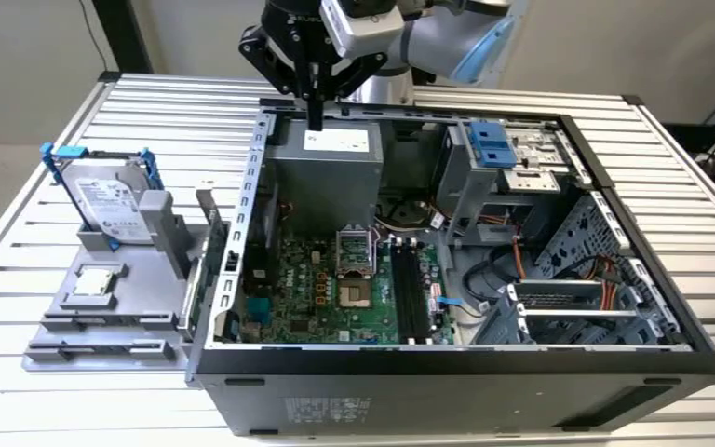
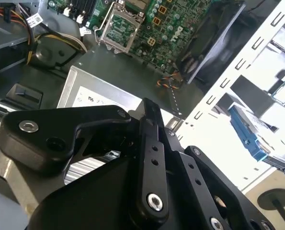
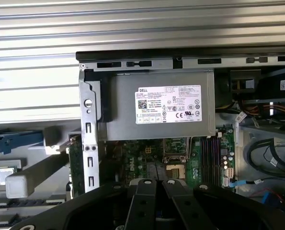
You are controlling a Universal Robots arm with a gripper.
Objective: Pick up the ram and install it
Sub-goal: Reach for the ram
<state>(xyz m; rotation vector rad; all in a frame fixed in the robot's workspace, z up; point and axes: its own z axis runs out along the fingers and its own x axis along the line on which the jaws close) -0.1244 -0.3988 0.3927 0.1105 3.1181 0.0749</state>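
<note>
Exterior view has the gripper [image 1: 317,119], fingers pressed together on nothing, above the power supply [image 1: 332,158], while the ram [image 1: 217,251] seems to stand on edge outside the computer case [image 1: 457,358], toward that view's left, its long axis pointing toward the case wall.

The grey and blue arm [image 1: 457,42] reaches in from the top of the exterior view, wrist turned so the black gripper [image 1: 316,121] hangs pointing straight down, its two long slim fingers [image 1: 316,98] drawn tight together into a single narrow tip.
</note>
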